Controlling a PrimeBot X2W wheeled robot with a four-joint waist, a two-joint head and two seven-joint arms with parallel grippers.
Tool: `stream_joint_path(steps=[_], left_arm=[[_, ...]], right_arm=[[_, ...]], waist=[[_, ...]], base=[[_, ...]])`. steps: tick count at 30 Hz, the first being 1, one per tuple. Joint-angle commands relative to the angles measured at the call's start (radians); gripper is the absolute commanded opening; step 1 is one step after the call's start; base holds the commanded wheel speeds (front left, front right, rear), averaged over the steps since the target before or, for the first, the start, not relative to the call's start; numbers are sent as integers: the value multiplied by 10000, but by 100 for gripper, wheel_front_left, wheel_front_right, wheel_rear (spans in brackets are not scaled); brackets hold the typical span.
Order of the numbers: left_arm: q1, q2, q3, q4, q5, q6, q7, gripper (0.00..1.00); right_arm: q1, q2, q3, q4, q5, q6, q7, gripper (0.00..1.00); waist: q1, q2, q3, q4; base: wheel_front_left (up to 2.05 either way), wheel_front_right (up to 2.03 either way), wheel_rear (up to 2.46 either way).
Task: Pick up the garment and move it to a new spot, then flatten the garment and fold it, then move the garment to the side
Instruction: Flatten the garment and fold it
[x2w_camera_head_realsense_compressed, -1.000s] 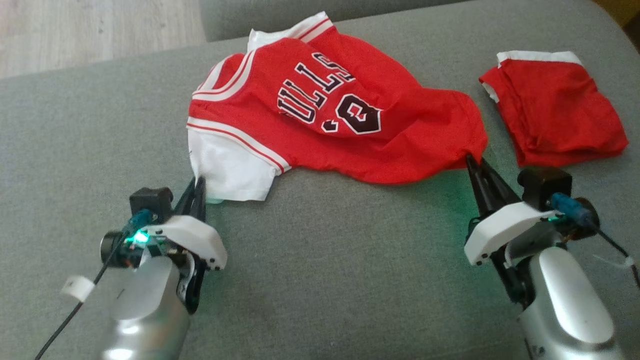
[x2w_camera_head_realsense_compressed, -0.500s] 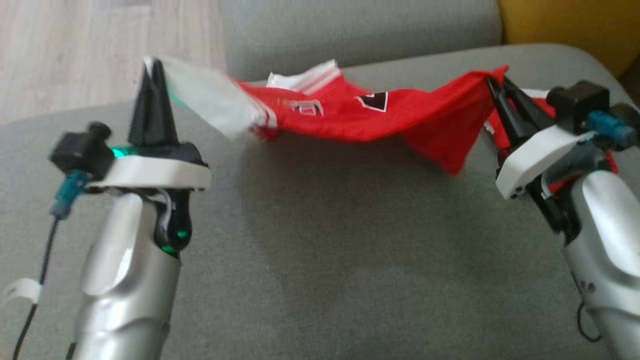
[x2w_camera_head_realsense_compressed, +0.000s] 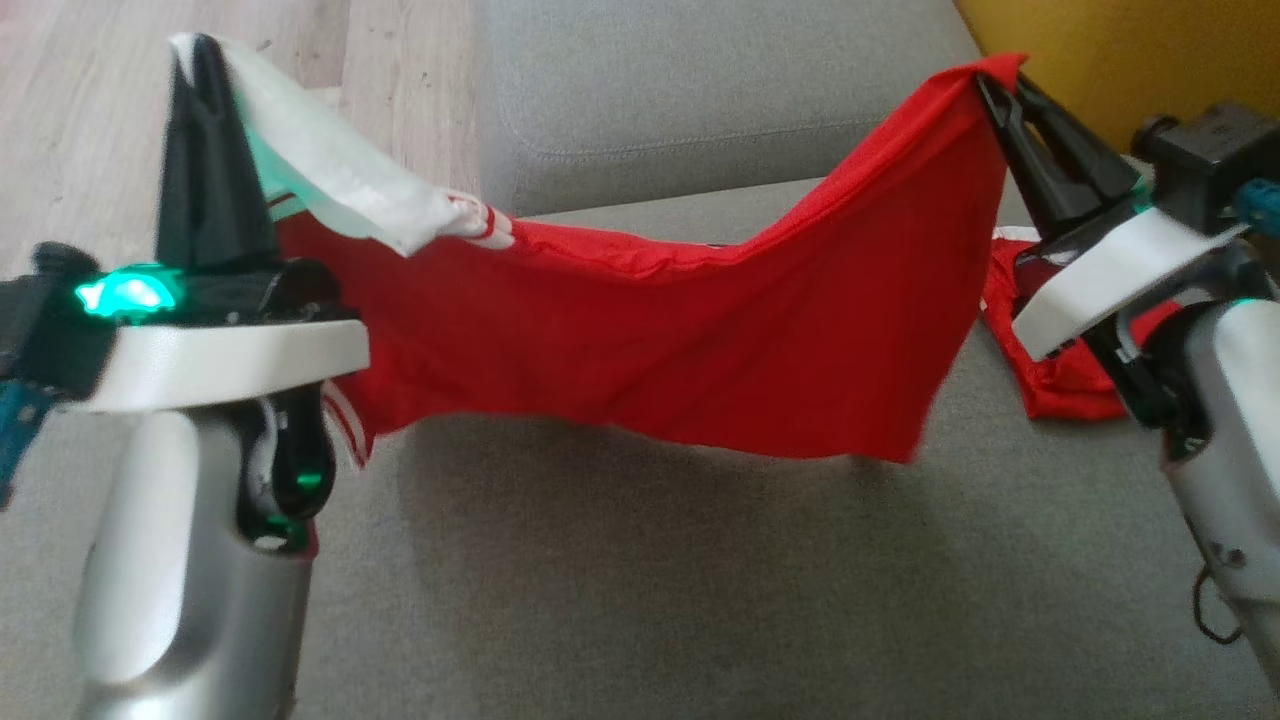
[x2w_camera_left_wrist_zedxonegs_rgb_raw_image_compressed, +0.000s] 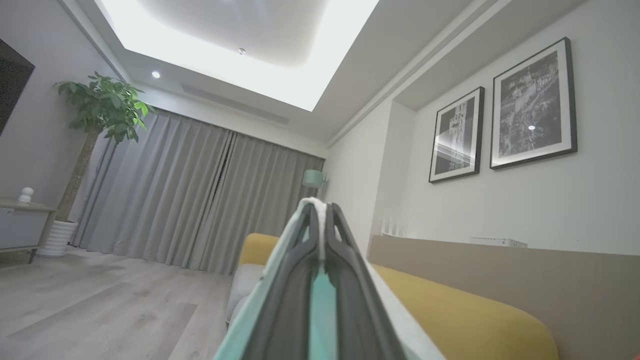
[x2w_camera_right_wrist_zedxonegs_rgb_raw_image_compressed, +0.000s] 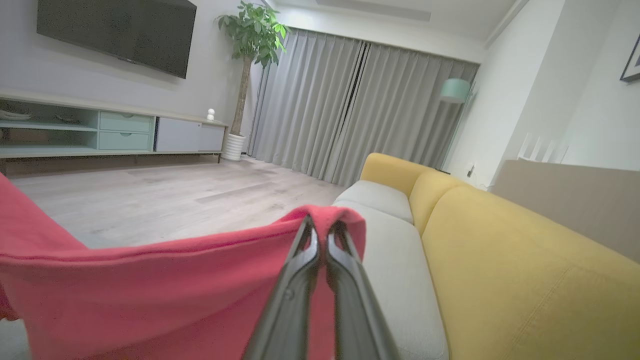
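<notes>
Left fingers and right fingers pinch the jersey, stretched left-to-right, seemingly above the sofa.

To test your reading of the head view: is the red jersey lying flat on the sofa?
No, the jersey hangs above the sofa, held by the left gripper and right gripper.

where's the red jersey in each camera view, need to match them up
Head view: the jersey hangs across the middle, strung from the left gripper at upper left to the right gripper at upper right.
Left wrist view: the jersey shows as white cloth pinched at the fingertips, lower centre.
Right wrist view: the jersey spans the lower left, with a corner pinched at the fingertips.
Shared landmark: the yellow sofa back.
</notes>
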Motion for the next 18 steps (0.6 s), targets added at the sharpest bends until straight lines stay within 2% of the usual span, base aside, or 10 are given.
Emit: stream_joint_path(steps=[1, 5, 11, 14, 18], left_arm=[[-295, 375, 426, -937, 95, 187, 226, 0], [-72, 528, 557, -2099, 186, 548, 709, 0], [40, 744, 719, -3101, 264, 889, 1324, 0], [-56, 948, 770, -3021, 281, 919, 1661, 0], [-783, 1090, 669, -1997, -62, 616, 2088, 0]], right_arm=[[-203, -244, 28, -769, 133, -7, 168, 0], [125, -390, -307, -1648, 176, -7, 579, 0], [627, -278, -887, -2586, -83, -7, 1301, 0], [744, -212, -1079, -2763, -269, -7, 1712, 0], [273, -82, -1085, -2230, -96, -7, 2007, 0]], waist=[[1, -1, -70, -14], [1, -1, -85, -48], [1, -1, 113, -121], [1, -1, 362, -166], [1, -1, 891, -189]], base=[[0, 0, 0], [0, 0, 0], [0, 0, 0], [0, 0, 0], [0, 0, 0]])
